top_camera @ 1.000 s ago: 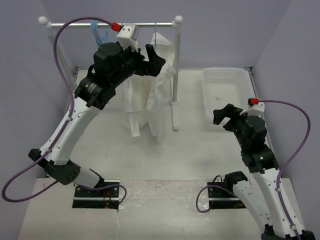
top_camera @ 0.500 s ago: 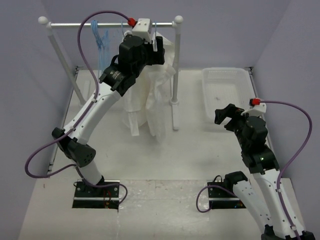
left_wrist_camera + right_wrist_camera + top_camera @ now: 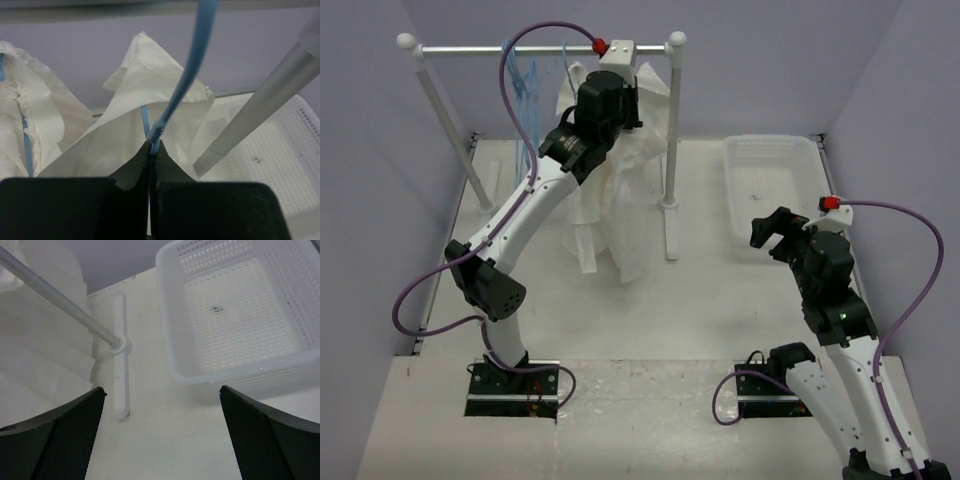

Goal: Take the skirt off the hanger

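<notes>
Just pinched the hanger [image 3: 190, 65] with left pincer [image 3: 151, 150], keeping right pincer [image 3: 161, 390] spread; ready to free the skirt [image 3: 145, 90].

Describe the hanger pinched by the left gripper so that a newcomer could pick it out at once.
Look along the clothes rail at the back towards its right post. There a light-blue wire hanger carries the plain white skirt. Unlike the bare blue hangers further left, its neck is pinched in the left gripper.
</notes>
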You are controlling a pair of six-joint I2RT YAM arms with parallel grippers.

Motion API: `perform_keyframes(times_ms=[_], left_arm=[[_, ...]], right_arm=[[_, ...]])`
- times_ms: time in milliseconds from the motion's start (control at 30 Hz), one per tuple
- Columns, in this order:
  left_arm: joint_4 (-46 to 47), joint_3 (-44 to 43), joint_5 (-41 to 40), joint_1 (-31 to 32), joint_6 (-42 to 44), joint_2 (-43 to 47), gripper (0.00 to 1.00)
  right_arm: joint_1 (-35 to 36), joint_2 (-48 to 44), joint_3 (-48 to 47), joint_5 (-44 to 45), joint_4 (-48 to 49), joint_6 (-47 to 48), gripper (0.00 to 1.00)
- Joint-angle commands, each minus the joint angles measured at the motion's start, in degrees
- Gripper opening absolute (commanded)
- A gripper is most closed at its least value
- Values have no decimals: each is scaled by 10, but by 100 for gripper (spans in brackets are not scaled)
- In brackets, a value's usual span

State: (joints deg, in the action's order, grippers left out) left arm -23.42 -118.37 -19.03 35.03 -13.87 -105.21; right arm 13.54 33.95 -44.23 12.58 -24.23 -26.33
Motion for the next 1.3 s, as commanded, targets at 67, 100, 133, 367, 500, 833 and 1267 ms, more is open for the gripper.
perform_keyframes(times_ms=[67, 100, 133, 367, 500, 833, 1267], left_arm=[[41, -48, -22, 4, 1, 18, 0], [45, -49, -22, 4, 2, 26, 0], [48, -49, -23, 4, 3, 30, 0], [47, -39, -85, 7, -4, 68, 0], [43, -1, -107, 11, -1, 111, 0], [50, 145, -89, 23, -34, 222, 0], [80, 355, -195, 103, -170, 358, 0]], right_arm=[[0, -9, 4, 14, 2, 7, 99], [0, -10, 4, 11, 1, 6, 99], [0, -10, 4, 10, 1, 7, 99], [-1, -13, 3, -4, -1, 11, 99], [0, -13, 4, -8, -6, 10, 99], [0, -12, 2, -122, 15, 57, 99], [192, 20, -17, -199, 13, 151, 99]])
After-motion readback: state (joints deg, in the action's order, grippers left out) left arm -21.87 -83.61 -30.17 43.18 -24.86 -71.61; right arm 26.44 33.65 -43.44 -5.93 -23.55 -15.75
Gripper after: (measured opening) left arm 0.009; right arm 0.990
